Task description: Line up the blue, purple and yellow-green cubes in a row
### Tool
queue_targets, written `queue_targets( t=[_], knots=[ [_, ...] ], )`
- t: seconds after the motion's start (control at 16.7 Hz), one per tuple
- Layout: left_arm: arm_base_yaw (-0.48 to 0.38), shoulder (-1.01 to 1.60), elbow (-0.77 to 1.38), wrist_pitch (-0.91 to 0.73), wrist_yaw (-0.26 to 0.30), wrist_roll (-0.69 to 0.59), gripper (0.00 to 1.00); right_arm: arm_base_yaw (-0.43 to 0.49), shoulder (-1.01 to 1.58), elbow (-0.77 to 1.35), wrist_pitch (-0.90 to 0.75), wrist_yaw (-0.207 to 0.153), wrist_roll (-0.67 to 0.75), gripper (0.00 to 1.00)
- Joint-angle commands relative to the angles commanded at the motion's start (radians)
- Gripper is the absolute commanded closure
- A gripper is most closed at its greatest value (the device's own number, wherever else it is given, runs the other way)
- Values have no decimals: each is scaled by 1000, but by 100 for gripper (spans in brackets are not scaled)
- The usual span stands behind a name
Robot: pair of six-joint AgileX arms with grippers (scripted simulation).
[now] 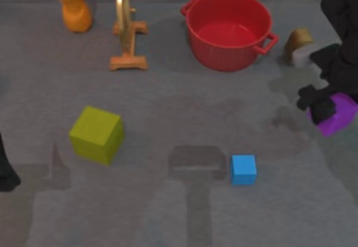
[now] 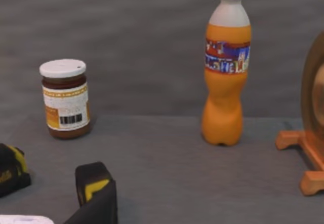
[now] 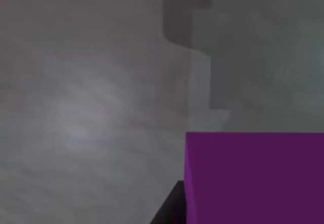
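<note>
You see a grey table [image 1: 168, 213] carrying an olive yellow-green cube [image 1: 96, 134], a bright sky-blue cube [image 1: 244, 169] and a vivid purple cube [image 1: 338, 115] under the black right gripper [image 1: 319, 106]. Behind them you have a glossy red pot [image 1: 228, 30], a pale wooden stand [image 1: 128, 26] with a golden ring, and an orange bottle [image 2: 226, 67] with a white neck, orange cap and a blue-and-red label. Your left wrist view adds a brown jar [image 2: 65, 98] with a white lid and a white-and-orange barcode label, beside black fingers [image 2: 96, 193] marked in yellow.

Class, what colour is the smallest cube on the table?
Bright sky-blue cube; the top view shows it best.
</note>
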Motion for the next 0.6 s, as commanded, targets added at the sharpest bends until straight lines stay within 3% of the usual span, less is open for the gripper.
queue_targets(
  t=[0.36,0.6],
  knots=[
    [0,0,0,0,0,0,0,5,0,7,-7,0,15,100],
    [0,0,0,0,0,0,0,90,22,49,-30,3,162,100]
  ],
)
